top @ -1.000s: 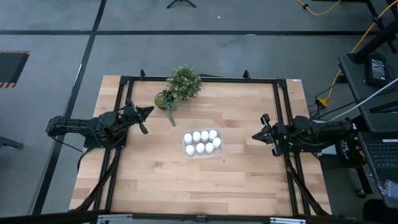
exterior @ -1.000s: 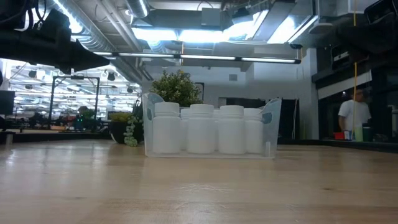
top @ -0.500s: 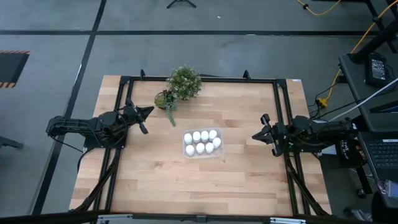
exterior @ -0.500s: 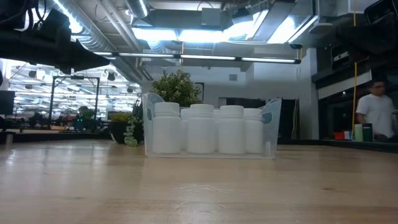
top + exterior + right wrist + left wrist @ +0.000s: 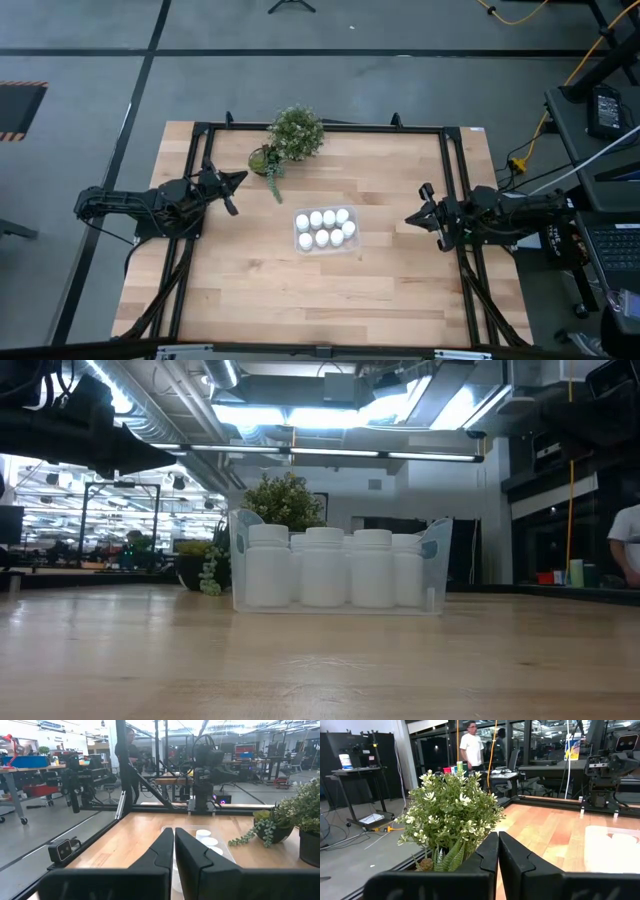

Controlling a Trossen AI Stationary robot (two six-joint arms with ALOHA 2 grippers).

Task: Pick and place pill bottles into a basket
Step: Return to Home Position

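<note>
Down at table height we start on bare wooden table [image 5: 320,670], and just past it stands the basket [image 5: 436,555], clear-walled and flat on the boards. The pill bottles [image 5: 325,568] stand upright inside it, shoulder to shoulder, caps up. From overhead I count eight white caps in there, two rows of four, filling the basket nearly wall to wall. I see no bottle anywhere outside the basket, so by my reading the loading is done and nothing is left to pick. Out to the left of the basket, well apart from it, sits the left gripper [image 5: 498,837]; its two dark fingers are pressed together with nothing between them. Over on the right of the basket, equally well apart, the right gripper [image 5: 174,832] is the same: fingers closed flat against each other, carrying nothing, nose pointed back toward the basket. Both arms are folded low at the table's side rails, which looks to me like the parked pose, so at most a last bit of settling remains. Behind the basket, on its far side, the potted green plant [image 5: 283,500] rises above the bottle caps, near but not touching. Farther off in the room beyond, a person [image 5: 627,540] shows at the picture's edge, nowhere near the work.
</note>
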